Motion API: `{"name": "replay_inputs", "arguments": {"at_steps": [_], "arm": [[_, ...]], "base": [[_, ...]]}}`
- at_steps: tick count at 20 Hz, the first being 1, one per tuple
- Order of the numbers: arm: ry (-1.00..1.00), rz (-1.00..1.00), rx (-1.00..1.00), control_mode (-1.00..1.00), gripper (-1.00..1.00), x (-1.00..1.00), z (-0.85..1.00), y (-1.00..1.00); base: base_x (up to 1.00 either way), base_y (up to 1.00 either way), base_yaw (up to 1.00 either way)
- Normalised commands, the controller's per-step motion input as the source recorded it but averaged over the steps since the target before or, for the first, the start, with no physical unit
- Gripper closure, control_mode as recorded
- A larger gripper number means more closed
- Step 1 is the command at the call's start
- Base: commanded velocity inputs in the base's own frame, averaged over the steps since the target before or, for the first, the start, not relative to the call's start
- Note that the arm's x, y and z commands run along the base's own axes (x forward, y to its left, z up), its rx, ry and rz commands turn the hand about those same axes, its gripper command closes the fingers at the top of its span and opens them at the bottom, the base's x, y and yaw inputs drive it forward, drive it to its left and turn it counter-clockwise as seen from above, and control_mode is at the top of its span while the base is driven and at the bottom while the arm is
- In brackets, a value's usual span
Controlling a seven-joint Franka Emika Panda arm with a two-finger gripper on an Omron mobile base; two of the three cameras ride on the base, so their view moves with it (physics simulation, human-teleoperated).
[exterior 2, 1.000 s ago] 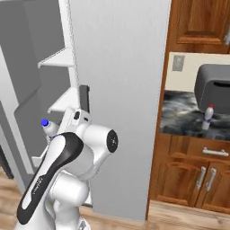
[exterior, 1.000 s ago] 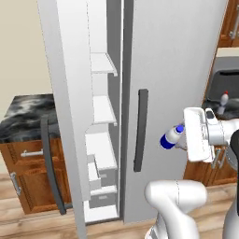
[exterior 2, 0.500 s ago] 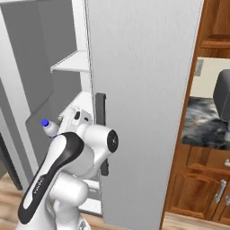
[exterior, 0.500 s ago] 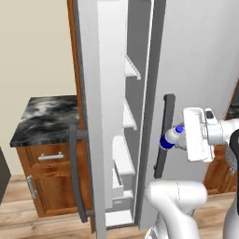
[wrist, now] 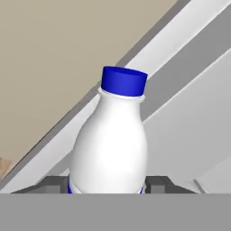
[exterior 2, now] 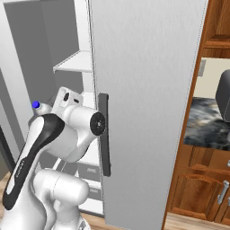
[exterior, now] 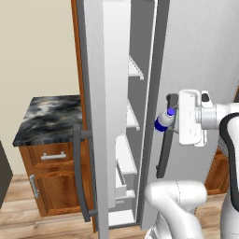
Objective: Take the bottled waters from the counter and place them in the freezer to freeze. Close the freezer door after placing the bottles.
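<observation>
The blue-capped water bottle (exterior: 164, 121) sits clamped in the pincer (exterior: 173, 125), whose two dark tips (wrist: 155, 184) press against its lower sides. Its long axis is tilted, cap (wrist: 124, 81) aimed up and away from the open freezer (exterior: 133, 140). The bottle hangs just outside the freezer, level with its middle white shelves (exterior: 132, 119). Beside the bottle stands the shut fridge door's dark handle (exterior: 164, 140). On the freezer's far side, the open freezer door (exterior: 95, 112) swings outward, with the marbled bench (exterior: 46, 119) beyond it.
</observation>
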Motion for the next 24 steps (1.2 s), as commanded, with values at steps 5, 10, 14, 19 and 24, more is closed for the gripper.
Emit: {"name": "replay_inputs", "arguments": {"at_steps": [5, 10, 14, 19, 24], "arm": [[0.12, -0.15, 0.21, -1.0, 1.0, 0.27, 1.0, -0.02], [0.18, -0.18, 0.28, -1.0, 1.0, 0.24, 0.96, 0.0], [0.04, -0.2, 0.11, -1.0, 1.0, 0.21, 0.36, 0.13], [0.0, -0.18, 0.03, -1.0, 1.0, 0.27, 0.21, 0.34], [0.03, -0.12, 0.0, -1.0, 1.0, 0.49, 0.0, 0.2]], "base": [[0.0, 0.0, 0.0], [0.0, 0.0, 0.0], [0.0, 0.0, 0.0], [0.0, 0.0, 0.0], [0.0, 0.0, 0.0]]}}
